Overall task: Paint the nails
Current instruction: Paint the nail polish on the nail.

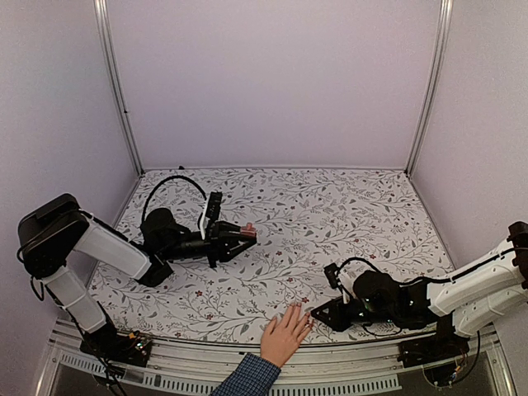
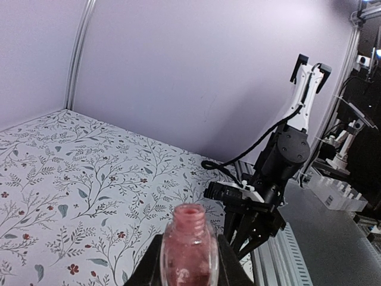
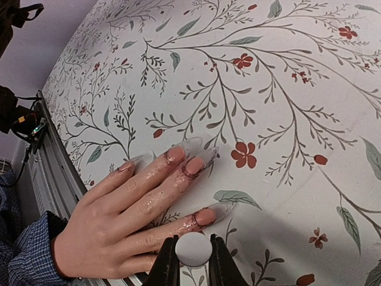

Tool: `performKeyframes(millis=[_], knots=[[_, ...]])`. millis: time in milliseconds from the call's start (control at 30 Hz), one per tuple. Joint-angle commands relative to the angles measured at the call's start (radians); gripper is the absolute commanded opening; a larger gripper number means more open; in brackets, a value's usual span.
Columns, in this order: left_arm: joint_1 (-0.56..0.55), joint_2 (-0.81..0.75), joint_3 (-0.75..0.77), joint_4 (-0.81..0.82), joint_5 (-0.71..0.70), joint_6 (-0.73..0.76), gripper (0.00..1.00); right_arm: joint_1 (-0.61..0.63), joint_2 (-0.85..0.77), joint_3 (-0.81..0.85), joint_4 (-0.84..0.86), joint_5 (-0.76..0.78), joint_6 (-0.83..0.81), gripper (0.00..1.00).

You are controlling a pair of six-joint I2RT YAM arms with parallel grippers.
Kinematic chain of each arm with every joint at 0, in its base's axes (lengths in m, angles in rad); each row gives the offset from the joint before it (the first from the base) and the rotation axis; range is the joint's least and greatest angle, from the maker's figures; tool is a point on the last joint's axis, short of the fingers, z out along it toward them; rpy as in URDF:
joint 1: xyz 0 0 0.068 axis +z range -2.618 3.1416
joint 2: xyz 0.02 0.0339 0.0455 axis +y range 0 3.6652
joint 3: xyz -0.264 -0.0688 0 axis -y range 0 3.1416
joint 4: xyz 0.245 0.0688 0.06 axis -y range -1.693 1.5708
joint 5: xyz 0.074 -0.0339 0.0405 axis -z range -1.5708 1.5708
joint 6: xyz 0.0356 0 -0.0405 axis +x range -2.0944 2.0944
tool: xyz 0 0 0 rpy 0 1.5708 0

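A light-skinned hand point(image 3: 119, 220) in a blue checked sleeve cuff point(image 1: 247, 377) lies palm down on the flower-printed table cover point(image 3: 286, 77), its fingers slightly spread. The nails point(image 3: 194, 165) are long, pink toward the base and clear at the tips.

The right claw point(image 3: 192, 257) is closed tight on a round white cap point(image 3: 192, 247) and sits low at the near edge of the table, just short of the hand. The nearest nail lies directly ahead of the cap, very close to it as the wrist camera sees it. The other nails lie further ahead and off to the claw's left.

The left claw point(image 2: 187, 262) is well apart from the hand, out over the table. It is clamped on a small pink glass bottle point(image 2: 187, 238), whose open neck points up between the claw's fingers.
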Motion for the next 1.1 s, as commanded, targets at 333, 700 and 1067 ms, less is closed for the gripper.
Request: performKeyframes(millis=[333, 700, 1067], knots=[[0.018, 0.016, -0.009, 0.038, 0.013, -0.006, 0.00, 0.005, -0.008, 0.018, -0.042, 0.064, 0.036, 0.00], [0.019, 0.016, -0.011, 0.040, 0.013, -0.008, 0.00, 0.005, -0.107, -0.044, 0.022, 0.057, 0.007, 0.00], [0.020, 0.020, -0.004, 0.040, 0.018, -0.007, 0.00, 0.013, -0.040, -0.004, 0.038, 0.000, -0.031, 0.00]])
